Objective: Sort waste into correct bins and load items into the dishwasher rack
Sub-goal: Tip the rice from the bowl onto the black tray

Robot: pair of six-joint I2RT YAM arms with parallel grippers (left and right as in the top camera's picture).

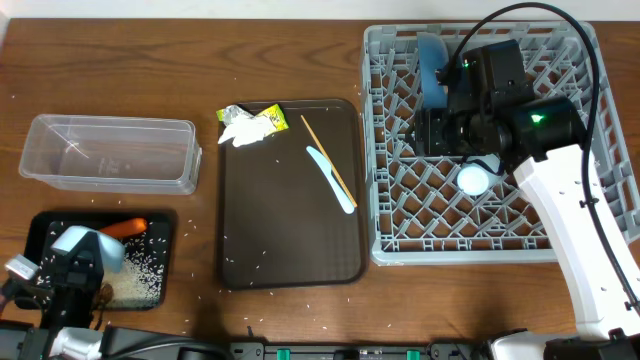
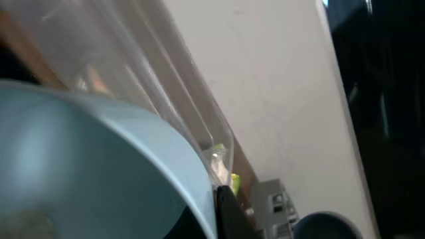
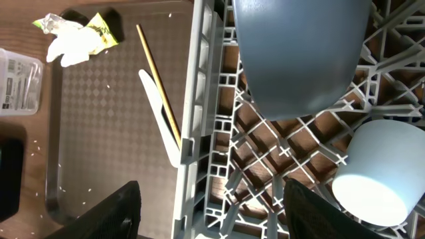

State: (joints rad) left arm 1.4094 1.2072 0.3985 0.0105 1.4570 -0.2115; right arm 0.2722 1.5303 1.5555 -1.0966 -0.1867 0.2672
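My left gripper [image 1: 72,262] is shut on the rim of a light blue bowl [image 1: 97,246] and holds it tilted over the black tray [image 1: 40,225]. The tray holds white rice [image 1: 140,277] and an orange carrot [image 1: 125,228]. The bowl [image 2: 86,172] fills the lower left of the left wrist view. My right gripper [image 1: 425,132] is open and empty over the left part of the grey rack [image 1: 580,215], fingers apart in the right wrist view [image 3: 212,219]. In the rack are the dark-blue plate [image 1: 432,70] on edge and a light blue cup [image 1: 473,179]. No pink cup shows.
A dark brown serving tray [image 1: 285,230] holds a white napkin [image 1: 243,130], a yellow wrapper [image 1: 272,118], a chopstick [image 1: 328,155] and a light blue utensil [image 1: 332,180], with scattered rice grains. The clear tub [image 1: 110,152] stands empty at the left.
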